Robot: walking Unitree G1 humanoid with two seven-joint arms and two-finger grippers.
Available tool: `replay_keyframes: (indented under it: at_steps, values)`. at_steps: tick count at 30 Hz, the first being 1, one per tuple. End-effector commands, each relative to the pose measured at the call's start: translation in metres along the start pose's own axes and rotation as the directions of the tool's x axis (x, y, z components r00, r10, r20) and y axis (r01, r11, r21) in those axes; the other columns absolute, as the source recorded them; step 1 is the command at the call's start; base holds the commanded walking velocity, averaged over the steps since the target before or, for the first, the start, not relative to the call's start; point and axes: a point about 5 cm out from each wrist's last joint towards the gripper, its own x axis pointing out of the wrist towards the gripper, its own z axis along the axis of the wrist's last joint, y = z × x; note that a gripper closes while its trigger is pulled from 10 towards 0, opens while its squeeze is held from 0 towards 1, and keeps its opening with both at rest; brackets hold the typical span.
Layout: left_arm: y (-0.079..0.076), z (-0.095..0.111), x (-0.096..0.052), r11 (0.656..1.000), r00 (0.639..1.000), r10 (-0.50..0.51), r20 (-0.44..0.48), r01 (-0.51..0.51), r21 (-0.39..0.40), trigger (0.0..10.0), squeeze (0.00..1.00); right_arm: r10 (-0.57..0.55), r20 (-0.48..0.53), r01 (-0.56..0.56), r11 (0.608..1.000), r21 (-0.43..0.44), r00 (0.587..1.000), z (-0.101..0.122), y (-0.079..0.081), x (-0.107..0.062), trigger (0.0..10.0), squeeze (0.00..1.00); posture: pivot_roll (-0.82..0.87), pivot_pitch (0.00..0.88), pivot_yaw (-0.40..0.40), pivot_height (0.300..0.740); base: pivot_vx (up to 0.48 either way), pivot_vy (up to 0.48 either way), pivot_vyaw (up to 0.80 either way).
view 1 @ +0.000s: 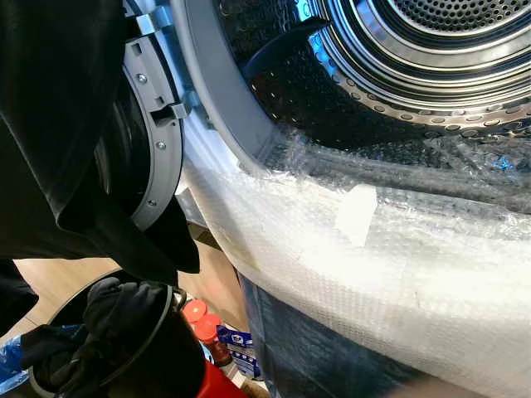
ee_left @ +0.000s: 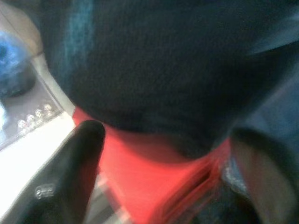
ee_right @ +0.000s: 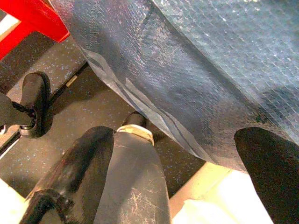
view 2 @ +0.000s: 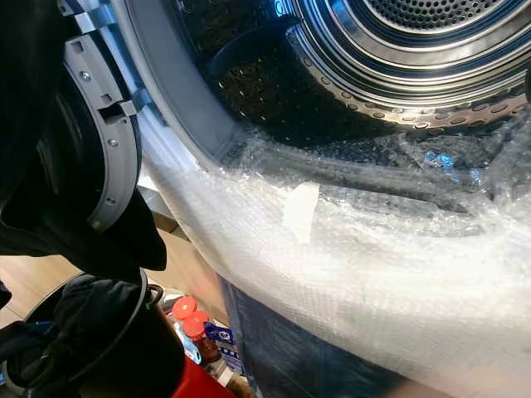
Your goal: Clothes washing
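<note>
The washing machine's steel drum [view 1: 398, 75] gapes before me, its door [view 1: 141, 141] swung aside on my left and its front lip swathed in bubble wrap [view 1: 373, 249]. A black garment [view 1: 58, 124] hangs high at my left, draped before the door; more dark clothes [view 1: 108, 319] fill the basket [view 1: 166, 308] below, beside red-capped bottles [view 1: 199, 319]. The cloth looks soft, light and limp, likely to sag and snag on the door latch, so I judge a bunched fold near its top edge the best hold. My left gripper [ee_left: 154, 154] is pressed up against dark fabric with its fingers apart, though I cannot tell whether it pinches any. My right gripper [ee_right: 182, 172] hangs low beside the wrapped machine front, fingers [ee_right: 79, 172] spread wide and holding nothing.
</note>
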Motion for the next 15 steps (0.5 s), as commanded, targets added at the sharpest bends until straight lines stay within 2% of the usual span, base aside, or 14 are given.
replay_keyframes:
  at_steps: [1,2,5,9,14,15]
  values:
    - [-0.037,0.06,0.007,0.987,0.975,-0.125,0.186,0.104,0.119,10.0,0.0,0.028,-0.025,-0.028,1.0,0.001,0.999,-0.005,0.009,-0.001,10.0,0.0,0.05,0.0,0.202,0.74,0.0,0.0,0.0]
    - [-0.045,0.07,0.003,0.985,0.966,-0.141,0.218,0.114,0.13,10.0,0.0,0.029,-0.025,-0.029,1.0,0.001,0.999,-0.005,0.009,-0.001,10.0,0.0,0.05,0.0,0.2,0.74,0.0,0.0,0.0]
    - [-0.043,0.073,0.006,0.973,0.959,-0.172,0.225,0.129,0.192,10.0,0.0,0.03,-0.023,-0.03,1.0,-0.001,0.999,-0.005,0.008,-0.001,10.0,0.0,0.05,0.0,0.201,0.74,0.0,0.0,0.0]
    - [-0.044,0.07,0.006,0.972,0.96,-0.177,0.218,0.136,0.192,10.0,0.0,0.029,-0.021,-0.029,1.0,0.003,0.999,-0.005,0.008,-0.001,10.0,0.0,0.05,0.0,0.202,0.74,0.0,0.0,0.0]
    - [-0.055,0.074,-0.003,0.972,0.975,-0.176,0.138,0.149,0.182,10.0,0.0,0.031,-0.018,-0.031,1.0,0.006,0.999,-0.004,0.008,-0.001,10.0,0.0,0.05,0.0,0.203,0.74,0.0,0.0,0.0]
    - [-0.058,0.069,-0.003,0.963,0.976,-0.198,0.095,0.176,0.204,10.0,0.0,0.031,-0.018,-0.031,1.0,0.006,0.999,-0.004,0.008,-0.001,10.0,0.0,0.05,0.0,0.204,0.74,0.0,0.0,0.0]
